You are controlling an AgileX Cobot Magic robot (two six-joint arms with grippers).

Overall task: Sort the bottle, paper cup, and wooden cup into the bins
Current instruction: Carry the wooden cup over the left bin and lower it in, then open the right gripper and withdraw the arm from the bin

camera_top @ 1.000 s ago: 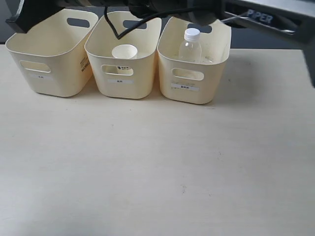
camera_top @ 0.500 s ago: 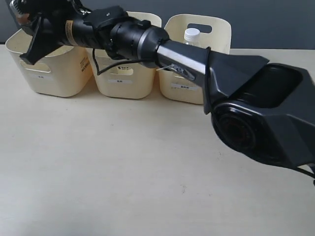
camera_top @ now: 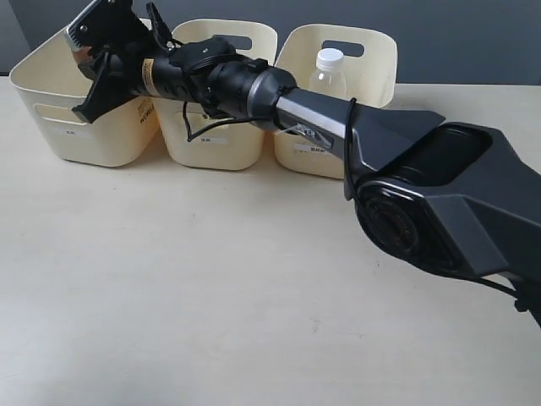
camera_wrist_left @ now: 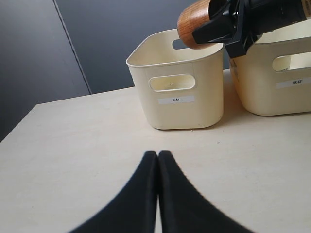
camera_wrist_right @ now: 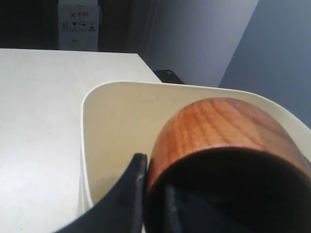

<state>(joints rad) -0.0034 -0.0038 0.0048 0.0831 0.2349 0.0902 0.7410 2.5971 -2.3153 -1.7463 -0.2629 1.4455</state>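
The wooden cup (camera_wrist_left: 197,23) is held tipped on its side in the air, above the rim of the left bin (camera_wrist_left: 175,114) and not yet inside it. In the right wrist view the cup's dark mouth faces the camera, with the bin's open interior directly beyond.

The right end effector (camera_top: 100,55) pinches the wooden cup by its wall: one finger (camera_wrist_right: 130,194) lies against the outside of the rim, and the other appears to sit inside the mouth. The right arm reaches across from the far side of the row to the left bin.

The left end effector (camera_wrist_left: 158,156) has its fingers pressed together and holds nothing. It is held well above the table (camera_top: 211,296), in front of the left bin and well apart from it.

Status:
- The bottle (camera_top: 328,69) stands upright in the right bin (camera_top: 376,59), the one farthest from the left bin. Judged done.
- The paper cup is not visible. The arm covers the middle bin (camera_top: 215,150), next to the left bin. No cup stands on the bare table, so it is probably already binned.
- Remaining: release the wooden cup into the left bin.
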